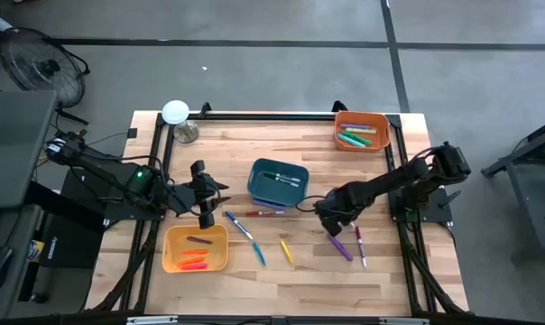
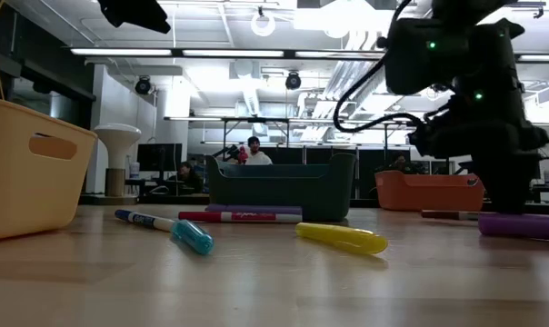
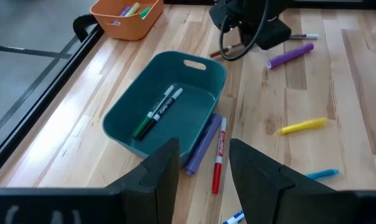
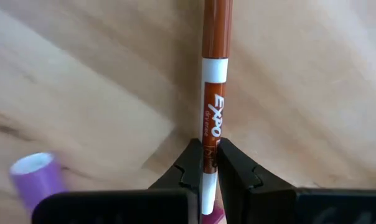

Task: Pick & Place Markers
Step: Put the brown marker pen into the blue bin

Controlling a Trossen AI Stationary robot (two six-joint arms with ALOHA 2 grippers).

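Several markers lie on the wooden table: a blue-and-white one (image 1: 239,224), a red one (image 1: 265,213), a blue one (image 1: 259,255), a yellow one (image 1: 286,251) and a purple one (image 1: 342,246). My right gripper (image 1: 331,221) is down at the table, right of the teal bin (image 1: 254,171). It is shut on a white marker with a brown cap (image 4: 214,74). My left gripper (image 1: 205,194) hangs open and empty above the table, between the yellow bin (image 1: 169,236) and the teal bin. It also shows in the left wrist view (image 3: 203,168). My right gripper pinches the marker's white barrel (image 4: 208,144) between its two fingertips, away from the brown cap. The fingers point down from above and lie across the marker. The marker lies flat along the table; I cannot tell whether it is lifted.
The teal bin holds two markers (image 3: 157,112). The orange bin (image 1: 385,122) at the far right corner and the yellow bin each hold several. A purple marker (image 3: 203,143) lies against the teal bin. A white lamp (image 1: 176,113) stands at the far left corner. People sit in the room beyond.
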